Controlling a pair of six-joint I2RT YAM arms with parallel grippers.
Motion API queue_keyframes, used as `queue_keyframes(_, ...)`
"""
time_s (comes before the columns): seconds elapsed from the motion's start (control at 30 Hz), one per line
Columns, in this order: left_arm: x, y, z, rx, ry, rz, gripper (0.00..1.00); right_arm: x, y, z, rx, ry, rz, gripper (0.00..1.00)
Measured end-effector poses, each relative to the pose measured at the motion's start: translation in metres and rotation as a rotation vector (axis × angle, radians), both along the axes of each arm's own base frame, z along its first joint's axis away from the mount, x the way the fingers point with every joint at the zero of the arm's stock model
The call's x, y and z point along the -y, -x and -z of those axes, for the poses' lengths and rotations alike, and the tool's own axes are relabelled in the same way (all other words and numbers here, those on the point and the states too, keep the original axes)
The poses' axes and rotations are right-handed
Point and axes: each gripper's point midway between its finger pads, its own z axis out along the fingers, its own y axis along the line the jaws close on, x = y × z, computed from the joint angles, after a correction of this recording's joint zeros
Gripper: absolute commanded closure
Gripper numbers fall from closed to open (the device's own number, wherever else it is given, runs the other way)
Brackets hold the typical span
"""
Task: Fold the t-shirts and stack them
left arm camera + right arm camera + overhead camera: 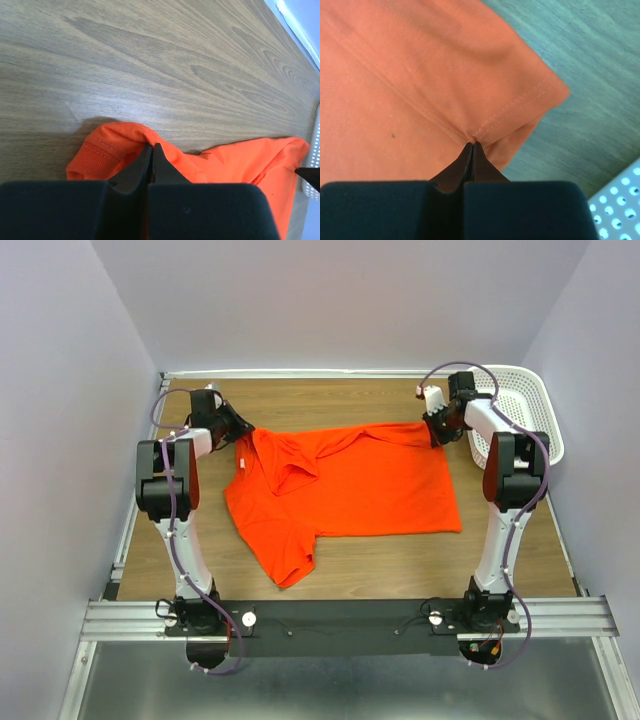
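Note:
One bright orange-red t-shirt (345,485) lies spread across the middle of the wooden table, one sleeve pointing toward the near edge. At its far left corner my left gripper (243,430) is shut on the shirt; the left wrist view has the black jaws pressed together on a raised fold of the t-shirt (115,145) beside a ribbed hem. At the far right corner my right gripper (436,430) is shut on the hemmed edge. In the right wrist view the fabric of the t-shirt (410,85) puckers into the closed gripper (471,144).
A white perforated plastic basket (533,410) stands at the back right, just behind the right arm; its rim (620,200) shows in the right wrist view. Bare wooden table (400,560) lies in front of the shirt. Grey walls enclose the back and sides.

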Motion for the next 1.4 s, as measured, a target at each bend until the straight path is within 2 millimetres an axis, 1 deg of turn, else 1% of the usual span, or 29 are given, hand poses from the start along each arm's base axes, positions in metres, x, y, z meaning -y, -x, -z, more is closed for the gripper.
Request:
queue_keyframes(0.13,-0.004,-0.001,-0.001,0.000,0.001,-0.004,0.97,0.007,-0.005,-0.005,0.015,0.039,0.013,0.99)
queue_keyframes(0.33,-0.011,-0.009,-0.004,0.006,-0.004,-0.008,0.97,0.019,-0.012,-0.018,0.050,0.099,0.037,0.99)
queue_keyframes(0.53,-0.014,-0.015,-0.005,0.003,-0.008,-0.002,0.97,0.027,-0.013,-0.019,0.055,0.141,0.052,0.99)
queue_keyframes(0.77,-0.021,-0.020,-0.001,-0.008,-0.014,-0.005,0.97,0.034,-0.013,-0.019,0.057,0.183,0.056,0.99)
queue_keyframes(0.97,-0.023,-0.024,0.002,-0.019,-0.018,-0.003,0.97,0.037,-0.007,-0.012,0.038,0.200,0.050,0.99)
queue_keyframes(1.17,-0.024,-0.031,-0.002,-0.011,-0.019,-0.002,0.97,0.038,0.007,-0.001,-0.001,0.211,0.026,0.99)
queue_keyframes(1.23,-0.024,-0.033,-0.004,-0.004,-0.019,-0.002,0.97,0.039,0.010,0.000,-0.004,0.213,0.022,0.99)
queue_keyframes(1.4,-0.023,-0.037,-0.009,0.007,-0.017,0.002,0.97,0.039,0.009,-0.005,0.006,0.212,0.023,0.99)
